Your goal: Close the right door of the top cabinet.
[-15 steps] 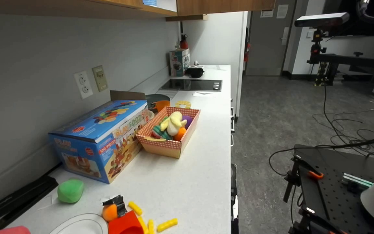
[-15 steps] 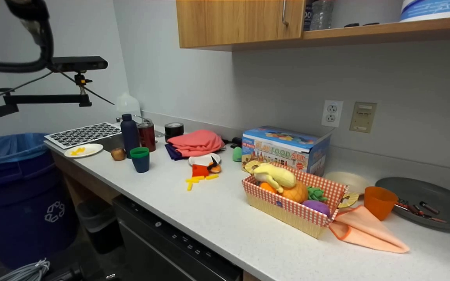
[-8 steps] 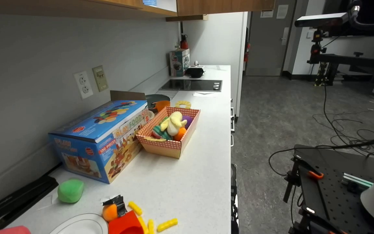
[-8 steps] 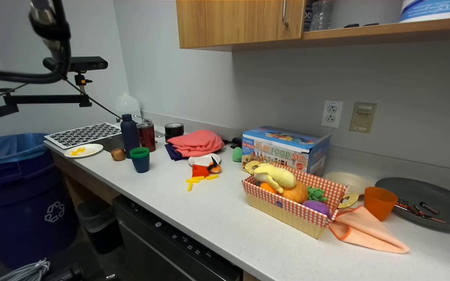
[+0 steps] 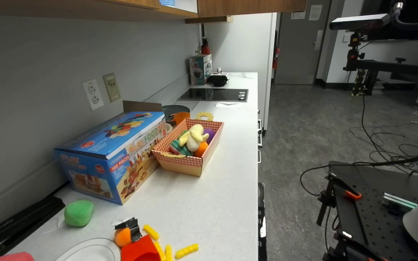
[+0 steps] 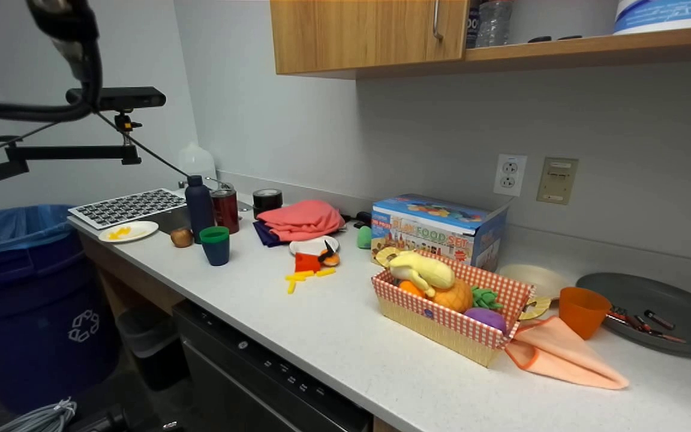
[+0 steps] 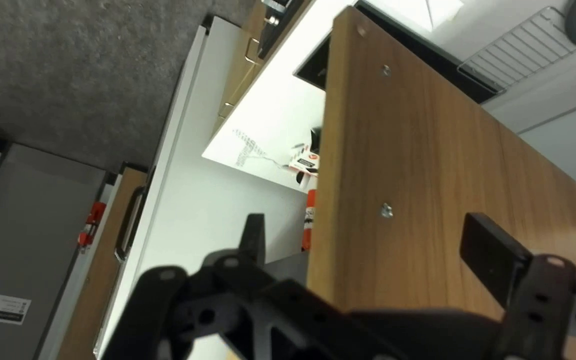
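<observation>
The top cabinet (image 6: 369,36) runs along the upper wall. In an exterior view its left part is shut and the bay beside it is open; its underside (image 5: 67,9) shows in an exterior view. The right door (image 5: 245,8) stands open, swung out from the cabinet, with only its lower part in view. In the wrist view the right door (image 7: 433,165) fills the right half, with two screw ends on its face. My gripper (image 7: 366,225) is open. The door's edge lies between the fingers in that view; I see no contact. The gripper is out of both exterior views.
Below are the white counter (image 5: 230,188), a toy food box (image 5: 107,156) and a basket (image 5: 180,166) of toy food. A black cable (image 6: 84,66) hangs at the upper left in an exterior view, near a camera (image 6: 120,97) on a stand.
The hanging black cable and its metal fitting have shifted inward and down, then slightly back up. The door and the counter items show no visible change.
</observation>
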